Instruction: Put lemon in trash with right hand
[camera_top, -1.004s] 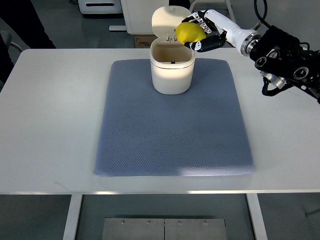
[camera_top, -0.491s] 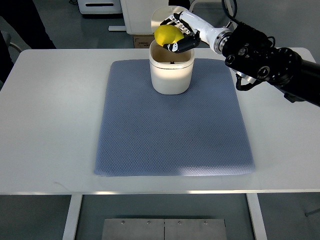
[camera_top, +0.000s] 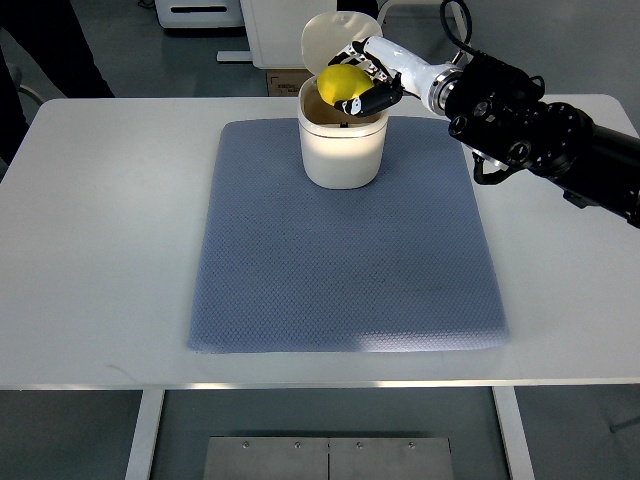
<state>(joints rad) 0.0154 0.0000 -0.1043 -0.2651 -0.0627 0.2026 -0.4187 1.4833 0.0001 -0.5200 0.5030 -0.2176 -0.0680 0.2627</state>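
Note:
The yellow lemon (camera_top: 340, 83) hangs right over the mouth of the cream trash bin (camera_top: 342, 150), whose lid (camera_top: 324, 40) stands flipped up behind it. My right hand (camera_top: 362, 82) is shut on the lemon, white and black fingers (camera_top: 370, 100) wrapped around its right side, and the black forearm (camera_top: 540, 135) reaches in from the right edge. The bin stands at the far middle of the blue-grey mat (camera_top: 345, 240). The left arm does not show.
The mat lies on a white table (camera_top: 100, 250). Beyond the table's far edge are a white cabinet (camera_top: 290, 30) and a cardboard box (camera_top: 290, 80). A person's dark clothing (camera_top: 50, 45) shows at the top left.
My right hand carried the lemon leftward from beside the bin's right rim to over its opening, then lowered it slightly toward the mouth. The forearm swung further in over the table.

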